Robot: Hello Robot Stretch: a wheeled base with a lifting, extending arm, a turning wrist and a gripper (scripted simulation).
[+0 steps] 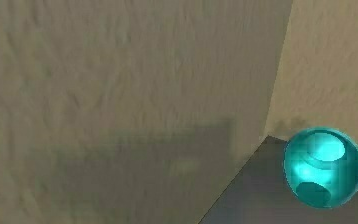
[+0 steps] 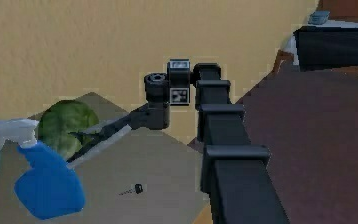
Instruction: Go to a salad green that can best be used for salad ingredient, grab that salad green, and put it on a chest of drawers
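Tan wall [image 1: 127,80] and teal orb [image 1: 325,166] in forward view; arm side view: gripper [image 2: 87,143] by green ball [image 2: 65,124], cannot tell if held.

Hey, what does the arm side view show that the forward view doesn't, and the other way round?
Arm side view: the arm, the gripper reaching toward a green round head, a blue spray bottle and a tan tabletop. Forward view: a room corner and a dark grey surface. Both: the beige wall, and likely the teal globe, seen as a teal sliver at the arm side view's left edge.
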